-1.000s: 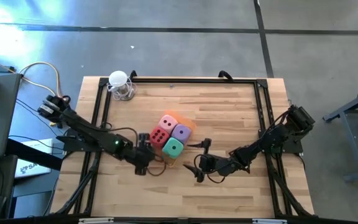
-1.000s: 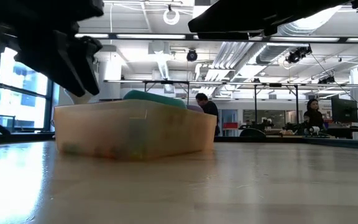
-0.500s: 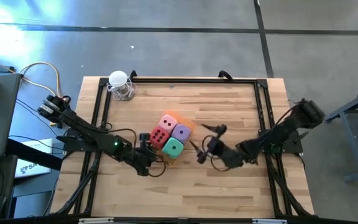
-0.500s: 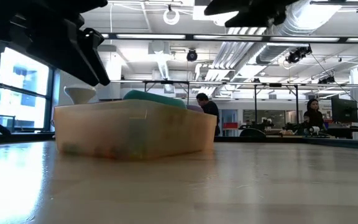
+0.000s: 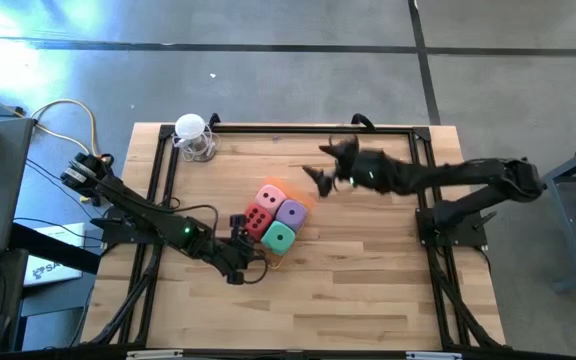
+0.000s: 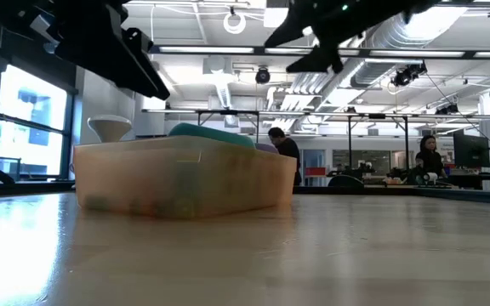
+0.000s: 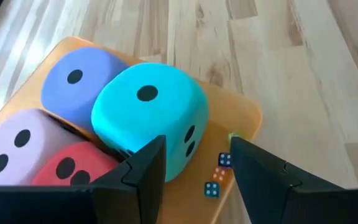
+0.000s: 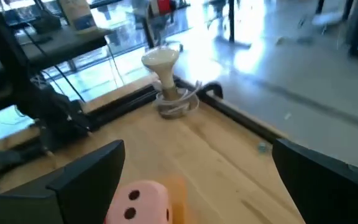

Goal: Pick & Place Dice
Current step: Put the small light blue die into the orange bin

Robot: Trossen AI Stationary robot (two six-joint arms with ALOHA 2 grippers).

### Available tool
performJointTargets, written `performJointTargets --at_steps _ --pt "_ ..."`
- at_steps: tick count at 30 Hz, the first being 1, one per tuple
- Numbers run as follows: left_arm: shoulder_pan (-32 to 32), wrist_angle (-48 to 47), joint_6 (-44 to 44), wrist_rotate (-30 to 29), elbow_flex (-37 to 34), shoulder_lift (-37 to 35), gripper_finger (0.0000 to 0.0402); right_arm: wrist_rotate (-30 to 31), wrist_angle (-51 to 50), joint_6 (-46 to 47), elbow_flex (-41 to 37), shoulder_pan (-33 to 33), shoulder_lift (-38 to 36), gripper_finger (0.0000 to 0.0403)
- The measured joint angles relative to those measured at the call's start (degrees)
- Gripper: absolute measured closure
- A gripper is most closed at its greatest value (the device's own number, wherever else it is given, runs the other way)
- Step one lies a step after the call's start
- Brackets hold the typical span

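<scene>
A: The right gripper (image 5: 320, 168), jaws spread wide and empty, has swung up from the near worktop to above its far side.

B: And the left gripper (image 5: 243, 268)?

A: Partly spread, holding nothing, beside the translucent orange tray (image 5: 299, 202). The red (image 5: 258, 218), pink (image 5: 271, 196), purple (image 5: 291, 212) and teal soft dice (image 5: 279, 237) all sit in it; a small die still lies outside, on the worktop's far side.

I see bright, even light; window glare washes the floor (image 5: 28, 60) at ten o'clock overhead. My right wrist picture is motion-blurred.
</scene>
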Motion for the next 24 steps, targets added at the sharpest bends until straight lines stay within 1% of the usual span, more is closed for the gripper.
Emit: performJointTargets --at_steps 3,6,10,15,20,24 --pt "0.0 0.0 0.0 0.0 0.0 0.0 0.0231 -9.4 -3.0 3.8 2.9 -6.7 2.7 0.0003" --pt "0.0 -0.1 0.6 0.0 0.0 0.0 0.0231 -14.6 -6.6 5.4 5.9 -11.2 5.7 0.0003" --pt "0.0 -0.1 0.7 0.0 0.0 0.0 0.0231 -16.5 -8.2 6.5 9.4 -14.2 10.7 0.0003" --pt "0.0 -0.1 0.6 0.0 0.0 0.0 0.0231 -18.4 -11.8 6.5 13.3 -15.9 15.5 0.0003" --pt "0.0 -0.1 1.3 0.0 0.0 0.0 0.0231 -18.2 -16.4 6.5 15.7 -16.2 17.6 0.0003" --pt "0.0 -0.1 1.7 -0.1 0.0 0.0 0.0231 -18.0 -15.5 6.5 16.1 -16.1 17.5 0.0003"
